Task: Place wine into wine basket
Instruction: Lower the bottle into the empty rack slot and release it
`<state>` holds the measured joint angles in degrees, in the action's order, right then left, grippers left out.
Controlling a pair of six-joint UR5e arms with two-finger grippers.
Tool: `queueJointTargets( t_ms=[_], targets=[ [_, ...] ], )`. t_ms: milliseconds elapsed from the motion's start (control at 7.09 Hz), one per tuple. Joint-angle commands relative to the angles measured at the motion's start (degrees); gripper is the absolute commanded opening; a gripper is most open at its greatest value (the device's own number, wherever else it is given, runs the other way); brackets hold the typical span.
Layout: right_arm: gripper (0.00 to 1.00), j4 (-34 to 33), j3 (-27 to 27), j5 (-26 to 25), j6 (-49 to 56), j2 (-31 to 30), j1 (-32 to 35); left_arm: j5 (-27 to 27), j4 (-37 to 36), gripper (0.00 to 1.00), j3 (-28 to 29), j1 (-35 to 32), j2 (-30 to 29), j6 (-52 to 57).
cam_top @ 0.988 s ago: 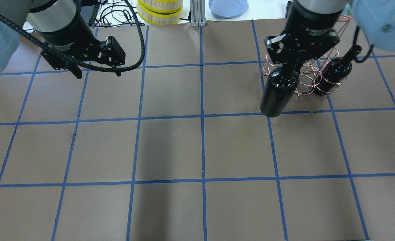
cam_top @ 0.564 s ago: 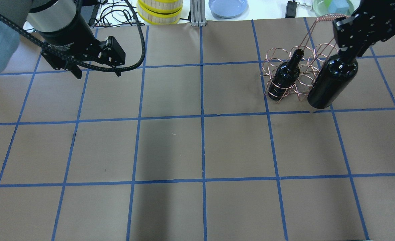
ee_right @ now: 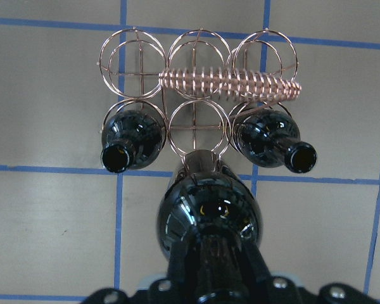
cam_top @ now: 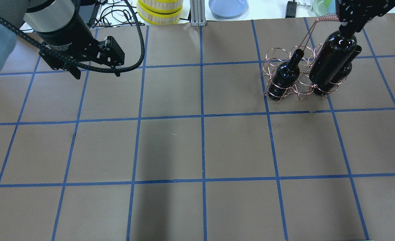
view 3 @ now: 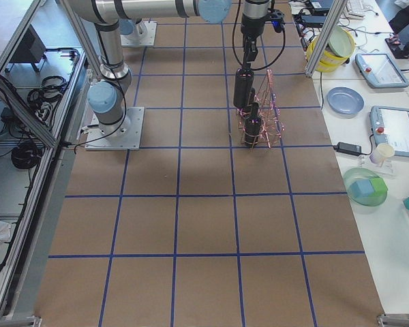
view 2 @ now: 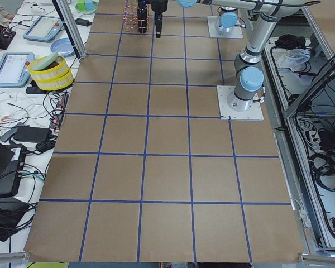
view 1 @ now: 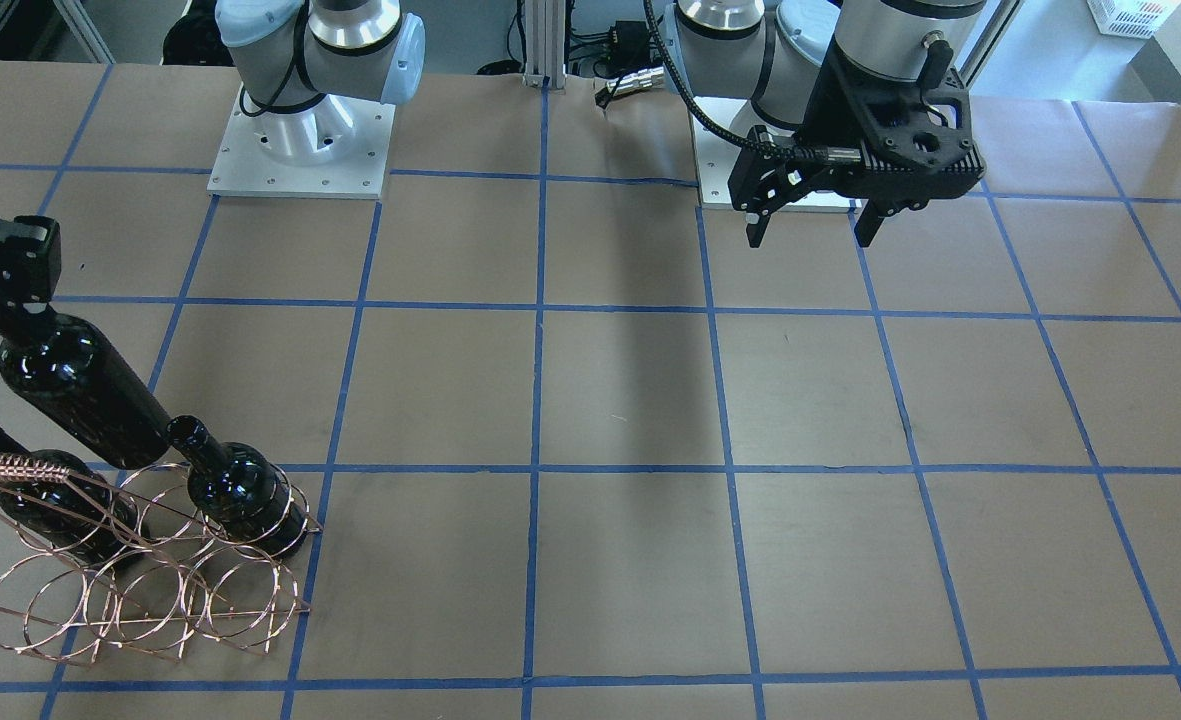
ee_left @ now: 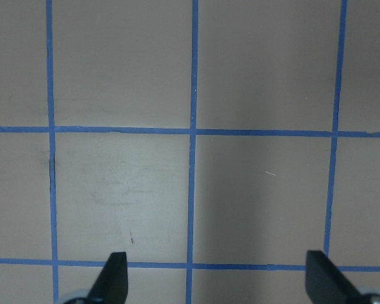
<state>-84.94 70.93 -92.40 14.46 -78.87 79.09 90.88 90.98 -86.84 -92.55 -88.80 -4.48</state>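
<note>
My right gripper (cam_top: 348,30) is shut on the neck of a near-black wine bottle (cam_top: 332,57) and holds it upright in the air above the copper wire basket (cam_top: 304,72). In the right wrist view the held bottle (ee_right: 209,215) hangs over the empty middle ring (ee_right: 196,126) of the near row. Two more bottles (ee_right: 132,136) (ee_right: 269,136) stand in the rings on either side of it. The front view shows the held bottle (view 1: 80,390) clear of the basket (view 1: 140,590). My left gripper (cam_top: 98,74) is open and empty, far off above the table.
Stacked yellow-rimmed round containers (cam_top: 160,11), a metal post (cam_top: 197,13) and a blue plate (cam_top: 228,6) stand beyond the far table edge. The basket's twisted handle (ee_right: 231,82) rises over its centre line. The brown table (cam_top: 200,150) has a blue tape grid.
My right gripper has carried the bottle from the basket's left side to its right, then away from the camera, over the basket. The left arm has barely moved.
</note>
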Motion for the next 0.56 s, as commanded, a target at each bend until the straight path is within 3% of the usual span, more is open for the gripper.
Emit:
queueJointTargets(
  t_ms=[0, 423],
  targets=[
    [0.18, -3.8, -0.3, 0.5, 0.2, 3.4, 0.0, 0.0, 0.1, 1.0, 0.0, 0.0, 0.0, 0.0],
    [0.17, -7.1, 1.7, 0.7, 1.7, 4.8, 0.0, 0.0, 0.1, 1.0, 0.0, 0.0, 0.0, 0.0]
  ],
)
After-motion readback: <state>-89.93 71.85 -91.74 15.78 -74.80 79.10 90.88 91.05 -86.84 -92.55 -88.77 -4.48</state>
